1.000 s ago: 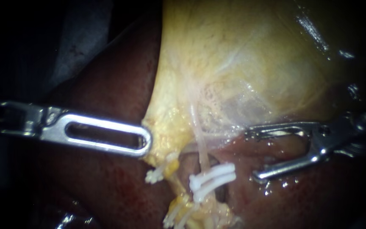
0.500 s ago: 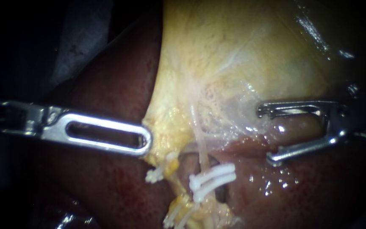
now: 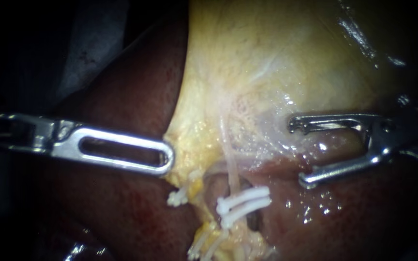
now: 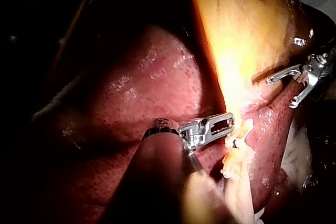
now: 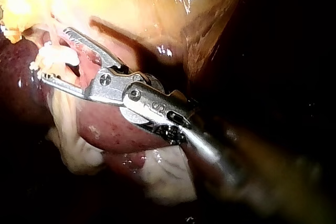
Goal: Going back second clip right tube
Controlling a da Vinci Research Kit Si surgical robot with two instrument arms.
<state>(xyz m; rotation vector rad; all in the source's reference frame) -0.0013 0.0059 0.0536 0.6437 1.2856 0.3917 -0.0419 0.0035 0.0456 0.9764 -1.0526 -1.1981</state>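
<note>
The right tool (image 3: pixel 298 154) gapes wide (empty); left tool (image 3: pixel 169 159) seemingly grips gallbladder (image 3: pixel 267 58) edge.

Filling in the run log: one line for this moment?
left instrument: shut on gallbladder | right instrument: jaws open, empty, apart from clips

Left instrument (image 3: pixel 168 159) left of clips (image 3: pixel 244 203), right instrument (image 3: pixel 298 153) right, gallbladder (image 3: pixel 267 63) above

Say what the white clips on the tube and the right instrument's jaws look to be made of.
Clips: probably plastic; white and matte, with no glints. Right instrument: metal, polished silver, with bright highlights along its open jaws.
</note>
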